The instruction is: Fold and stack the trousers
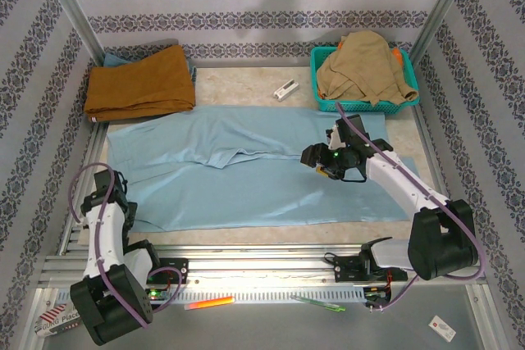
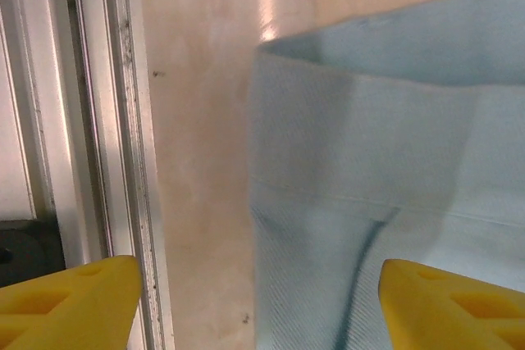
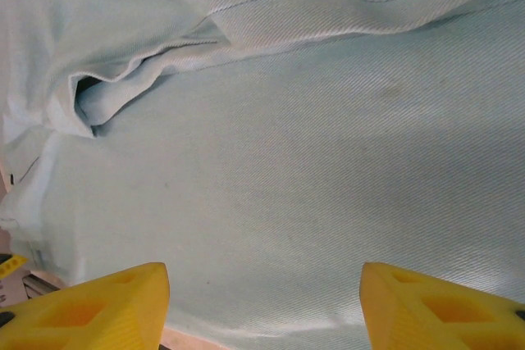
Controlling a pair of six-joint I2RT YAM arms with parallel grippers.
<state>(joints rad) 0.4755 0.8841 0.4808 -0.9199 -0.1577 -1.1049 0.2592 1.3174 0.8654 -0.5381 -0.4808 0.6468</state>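
Though open, right gripper (image 1: pixel 317 160) over trousers (image 1: pixel 246 182).

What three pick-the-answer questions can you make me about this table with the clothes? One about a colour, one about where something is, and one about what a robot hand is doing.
1. What colour are the trousers spread on the table?
A. Black
B. Light blue
C. Red

2. Where is the tan garment?
A. In the teal basket
B. Under the trousers
C. Hanging from a hook

3. How is the right gripper?
A. Shut on the trousers
B. Shut on the teal basket
C. Open above the trousers

Answers:
1 B: the cloth lying across the table is pale sky blue.
2 A: the tan garment is heaped inside the teal basket at the far right corner.
3 C: in the right wrist view its yellow fingers stand wide apart over the blue cloth, with nothing pinched between them.
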